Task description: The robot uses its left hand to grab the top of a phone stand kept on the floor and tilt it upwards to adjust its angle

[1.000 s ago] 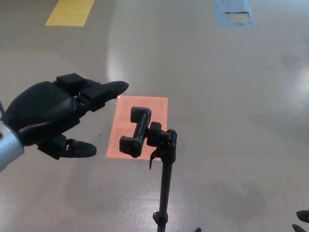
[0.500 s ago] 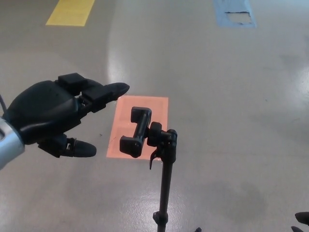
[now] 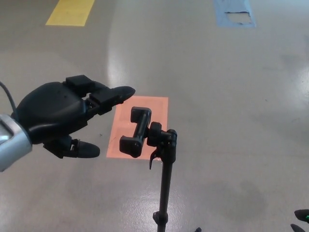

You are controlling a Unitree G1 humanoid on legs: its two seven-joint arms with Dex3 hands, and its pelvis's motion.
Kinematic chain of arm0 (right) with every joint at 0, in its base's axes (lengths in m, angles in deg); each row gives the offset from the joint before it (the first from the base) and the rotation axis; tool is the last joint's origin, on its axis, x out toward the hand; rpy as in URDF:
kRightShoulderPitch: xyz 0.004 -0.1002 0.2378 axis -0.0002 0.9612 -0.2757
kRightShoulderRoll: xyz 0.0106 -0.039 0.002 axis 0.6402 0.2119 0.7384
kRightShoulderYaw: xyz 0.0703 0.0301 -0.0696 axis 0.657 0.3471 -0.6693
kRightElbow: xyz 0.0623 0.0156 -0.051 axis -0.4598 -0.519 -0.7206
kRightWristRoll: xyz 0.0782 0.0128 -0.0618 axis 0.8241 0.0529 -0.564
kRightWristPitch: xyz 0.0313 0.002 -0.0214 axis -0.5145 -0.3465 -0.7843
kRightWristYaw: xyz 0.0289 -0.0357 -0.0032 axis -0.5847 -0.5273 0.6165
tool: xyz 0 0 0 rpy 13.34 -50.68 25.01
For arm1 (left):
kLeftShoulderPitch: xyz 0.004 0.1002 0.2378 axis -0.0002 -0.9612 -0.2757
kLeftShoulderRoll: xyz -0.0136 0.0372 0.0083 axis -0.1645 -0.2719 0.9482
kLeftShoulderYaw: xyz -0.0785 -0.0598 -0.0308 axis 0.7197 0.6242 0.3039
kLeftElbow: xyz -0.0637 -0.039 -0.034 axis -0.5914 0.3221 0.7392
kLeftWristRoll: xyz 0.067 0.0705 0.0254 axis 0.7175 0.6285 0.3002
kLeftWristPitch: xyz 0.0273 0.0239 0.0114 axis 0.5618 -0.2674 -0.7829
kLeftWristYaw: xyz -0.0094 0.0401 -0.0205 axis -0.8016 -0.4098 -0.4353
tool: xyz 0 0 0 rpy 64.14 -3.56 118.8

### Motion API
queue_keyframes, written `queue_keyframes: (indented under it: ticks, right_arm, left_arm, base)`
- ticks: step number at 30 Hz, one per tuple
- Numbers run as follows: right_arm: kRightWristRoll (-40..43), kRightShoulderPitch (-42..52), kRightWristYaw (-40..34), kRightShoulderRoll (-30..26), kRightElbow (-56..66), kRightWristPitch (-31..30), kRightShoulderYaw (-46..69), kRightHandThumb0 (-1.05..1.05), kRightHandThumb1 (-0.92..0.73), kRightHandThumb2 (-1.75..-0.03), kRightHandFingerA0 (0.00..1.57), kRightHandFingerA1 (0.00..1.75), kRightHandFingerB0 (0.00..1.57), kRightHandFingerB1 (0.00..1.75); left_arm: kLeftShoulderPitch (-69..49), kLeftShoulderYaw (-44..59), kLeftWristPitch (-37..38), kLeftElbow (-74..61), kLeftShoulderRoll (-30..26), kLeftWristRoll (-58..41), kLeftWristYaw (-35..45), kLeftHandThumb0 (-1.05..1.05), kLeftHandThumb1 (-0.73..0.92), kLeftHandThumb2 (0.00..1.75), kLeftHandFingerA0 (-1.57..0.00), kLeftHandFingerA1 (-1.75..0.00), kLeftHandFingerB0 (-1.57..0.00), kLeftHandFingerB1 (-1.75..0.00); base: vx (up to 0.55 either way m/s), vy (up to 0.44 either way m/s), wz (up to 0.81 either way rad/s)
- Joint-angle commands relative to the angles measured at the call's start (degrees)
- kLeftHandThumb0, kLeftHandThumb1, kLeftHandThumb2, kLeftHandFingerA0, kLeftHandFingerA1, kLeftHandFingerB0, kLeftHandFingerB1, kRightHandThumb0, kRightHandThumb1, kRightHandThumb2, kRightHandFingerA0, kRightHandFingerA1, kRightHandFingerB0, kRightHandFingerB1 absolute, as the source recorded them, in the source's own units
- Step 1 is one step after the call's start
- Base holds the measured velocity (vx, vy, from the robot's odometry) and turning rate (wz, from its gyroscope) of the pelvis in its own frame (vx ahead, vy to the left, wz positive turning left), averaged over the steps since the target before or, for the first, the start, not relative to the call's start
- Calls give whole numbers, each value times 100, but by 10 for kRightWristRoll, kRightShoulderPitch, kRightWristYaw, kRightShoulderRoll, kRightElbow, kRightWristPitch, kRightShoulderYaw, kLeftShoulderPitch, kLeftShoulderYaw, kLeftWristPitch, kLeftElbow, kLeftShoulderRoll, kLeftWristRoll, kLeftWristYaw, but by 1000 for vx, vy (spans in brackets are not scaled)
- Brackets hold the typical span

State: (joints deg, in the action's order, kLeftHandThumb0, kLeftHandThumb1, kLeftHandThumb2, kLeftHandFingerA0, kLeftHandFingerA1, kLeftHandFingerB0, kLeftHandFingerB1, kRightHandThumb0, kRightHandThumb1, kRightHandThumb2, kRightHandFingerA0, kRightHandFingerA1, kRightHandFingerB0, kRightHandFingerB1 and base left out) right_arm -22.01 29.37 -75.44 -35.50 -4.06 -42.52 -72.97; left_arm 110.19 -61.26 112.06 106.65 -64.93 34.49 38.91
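At the bottom right corner a sliver of the right hand (image 3: 301, 220) pokes into view, too little of it showing to tell whether it is released or clenched. Nearest the middle, the phone stand (image 3: 165, 183) rises on its thin black pole from the grey floor (image 3: 231, 96), its clamp head (image 3: 136, 131) tilted and sitting over an orange patch (image 3: 145, 108). To the left, the left hand (image 3: 58, 113) hovers released, fingers (image 3: 113, 94) spread above and thumb (image 3: 84, 150) below, near the clamp head but not touching it. Farther off lie a yellow patch (image 3: 70, 12) and a blue patch (image 3: 234, 13)
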Motion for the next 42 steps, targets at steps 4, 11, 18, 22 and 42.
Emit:
queue_keyframes:
  ticks: [4,11,18,22,42]
  right_arm:
    - [-4,-9,1,-5,-2,-6,0,-75,-78,-64,22,38,20,29]
    - [-5,-11,0,-5,-3,-7,-1,-74,-79,-64,22,37,21,29]
    - [-7,-14,-1,-6,-4,-10,-3,-73,-78,-64,22,37,21,29]
    - [-3,-13,2,-6,-4,-10,0,-74,-78,-64,21,37,20,28]
    - [-5,-16,7,-8,-4,-13,-1,-73,-78,-63,22,36,21,29]
  left_arm:
    - [4,-8,-3,-8,3,16,0,-82,58,95,-13,-37,0,-17]
    - [1,-9,-12,-26,5,16,11,-88,62,96,-14,-39,0,-14]
    - [-3,-11,-15,-35,10,15,15,-86,60,94,-14,-40,0,-15]
    - [-5,-11,-12,-36,13,10,17,-82,57,93,-15,-43,0,-19]
    - [-15,-9,-8,-23,11,17,15,-86,60,94,-14,-38,0,-12]
  base:
    - [0,0,0]
    - [0,0,0]
    - [0,0,0]
    - [0,0,0]
    - [0,0,0]
